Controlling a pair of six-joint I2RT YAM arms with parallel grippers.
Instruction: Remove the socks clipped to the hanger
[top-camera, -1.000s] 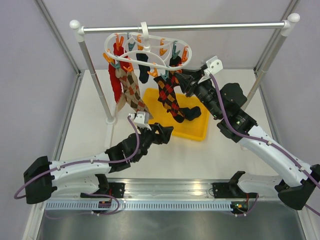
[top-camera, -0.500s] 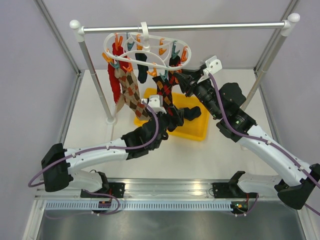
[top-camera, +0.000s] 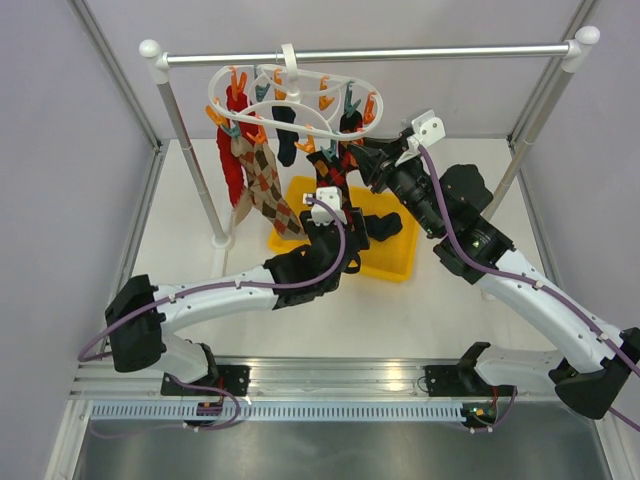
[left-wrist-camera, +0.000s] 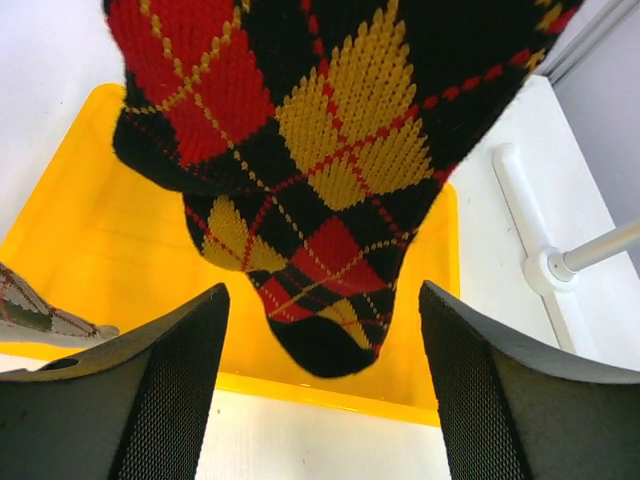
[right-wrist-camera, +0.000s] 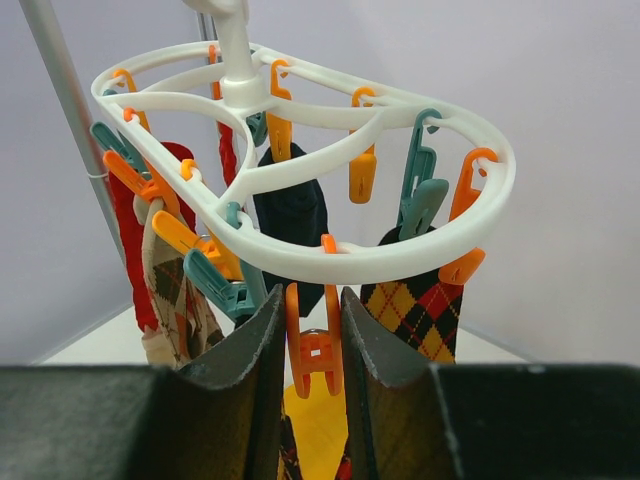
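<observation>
The white oval hanger (top-camera: 300, 112) hangs by its hook from the silver rail, with orange and teal pegs. A black, red and yellow argyle sock (top-camera: 334, 180) hangs from its near side. Its toe (left-wrist-camera: 325, 345) hangs between the open fingers of my left gripper (left-wrist-camera: 322, 300), untouched. In the top view my left gripper (top-camera: 350, 222) sits under this sock, over the tray. My right gripper (right-wrist-camera: 305, 300) is shut on an orange peg (right-wrist-camera: 314, 350) on the hanger's near ring (right-wrist-camera: 330, 262), beside the teal peg which holds this sock. A brown-beige argyle sock (top-camera: 262, 182), a red sock (top-camera: 229, 165) and a dark sock (top-camera: 287, 138) stay clipped.
A yellow tray (top-camera: 396, 264) lies under the hanger with a dark sock (top-camera: 386, 226) in it. The silver rail (top-camera: 420, 51) spans the back on two posts; the left post (top-camera: 192, 160) stands close to the red sock. The right post's foot (left-wrist-camera: 545, 265) is beside the tray.
My left arm has swung right and forward, from beside the brown-beige sock to under the black-red argyle sock over the tray. My right gripper has stayed on the peg.
</observation>
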